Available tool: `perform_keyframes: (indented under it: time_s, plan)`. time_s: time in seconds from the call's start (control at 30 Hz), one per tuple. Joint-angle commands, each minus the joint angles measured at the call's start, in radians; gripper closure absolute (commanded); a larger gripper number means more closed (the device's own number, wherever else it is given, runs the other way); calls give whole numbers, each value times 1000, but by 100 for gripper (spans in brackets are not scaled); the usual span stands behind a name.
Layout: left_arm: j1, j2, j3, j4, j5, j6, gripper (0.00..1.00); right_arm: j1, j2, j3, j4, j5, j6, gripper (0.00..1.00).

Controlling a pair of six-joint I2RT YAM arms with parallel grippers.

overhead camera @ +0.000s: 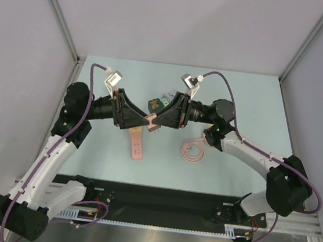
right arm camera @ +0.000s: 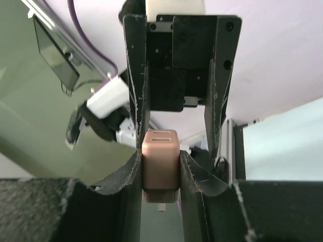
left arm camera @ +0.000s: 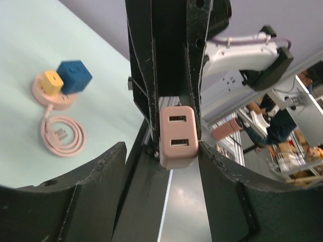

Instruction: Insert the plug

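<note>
The plug (overhead camera: 151, 120) is a small pink block with two USB ports (left arm camera: 176, 136) and prongs on its other end. It hangs above the table between the two arms. My right gripper (right arm camera: 160, 171) is shut on the plug (right arm camera: 160, 164), its fingers pressed flat on both sides. My left gripper (left arm camera: 161, 171) faces it from the other side and is open around the plug's USB end. One left finger (left arm camera: 227, 191) is at the plug's edge; the other (left arm camera: 101, 191) stands well apart. A pink power strip (overhead camera: 137, 144) lies on the table below.
A coiled pink cable (overhead camera: 193, 151) lies to the right of the strip. Small cube adapters (overhead camera: 157, 104) sit behind the grippers; the left wrist view shows a blue cube (left arm camera: 74, 76) and a yellow cube (left arm camera: 52, 81) on a round pink base. Grey walls enclose three sides of the table.
</note>
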State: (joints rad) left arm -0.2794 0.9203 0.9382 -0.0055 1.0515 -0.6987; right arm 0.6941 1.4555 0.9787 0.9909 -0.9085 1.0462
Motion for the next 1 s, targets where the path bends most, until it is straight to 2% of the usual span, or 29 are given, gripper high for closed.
perform_keyframes:
  time_s: [0.0,0.13,0.27,0.47,0.7,0.83,0.87,0.9,0.93,0.97]
  plan:
    - [-6,-4,-1,-102,114,94,37,-10,-20,34,-88,-162,-90,100]
    - [-10,-5,-6,-149,156,131,40,-4,5,61,-130,-242,-118,100]
    - [-39,5,-13,-200,153,159,47,10,20,60,-127,-256,-117,100]
    - [-104,28,-22,-287,119,223,46,18,37,63,-109,-265,-112,100]
    - [-112,63,-9,-344,73,265,58,31,52,69,-121,-302,-120,100]
    - [-110,89,4,-358,70,274,57,39,54,72,-181,-317,-175,100]
    - [-110,97,10,-363,74,277,63,39,52,71,-201,-317,-181,100]
    - [-110,101,14,-366,77,283,86,39,55,71,-212,-317,-189,100]
    - [-110,103,20,-369,82,289,96,39,57,74,-219,-319,-192,100]
    - [-110,106,24,-375,73,294,100,39,60,78,-224,-322,-190,100]
